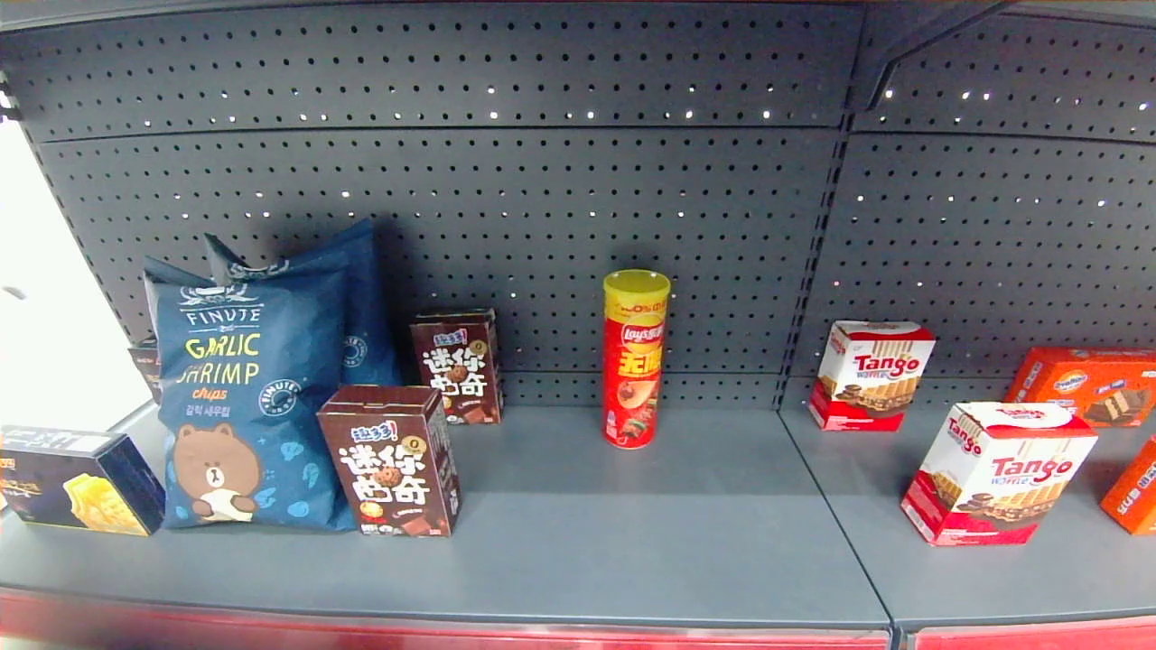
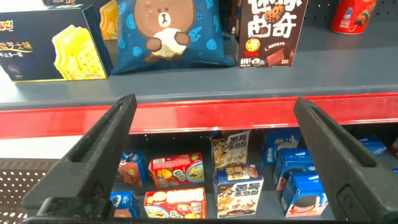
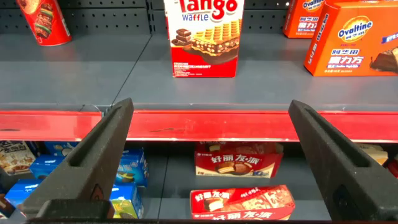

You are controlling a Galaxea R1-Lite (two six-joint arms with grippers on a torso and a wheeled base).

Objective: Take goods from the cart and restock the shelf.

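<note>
The grey shelf point(image 1: 686, 524) with a red front edge carries the goods. On it stand a red chips can point(image 1: 635, 359) with a yellow lid, two brown cookie boxes point(image 1: 390, 460) and two blue garlic shrimp chips bags point(image 1: 244, 397). My left gripper point(image 2: 216, 103) is open and holds nothing. It sits just in front of the red shelf edge point(image 2: 205, 113), below the front blue bag point(image 2: 166, 34) and the front cookie box point(image 2: 268, 31). My right gripper point(image 3: 210, 104) is also open with nothing in it, level with the shelf edge below a wafer box point(image 3: 204, 36).
Two red-and-white wafer boxes point(image 1: 993, 474) and orange boxes point(image 1: 1088, 384) stand on the right bay. A dark box with a yellow picture point(image 1: 77, 480) sits at the far left. The lower shelf holds several snack boxes point(image 2: 239, 190) and red pie boxes point(image 3: 239, 167). Bare shelf lies around the can.
</note>
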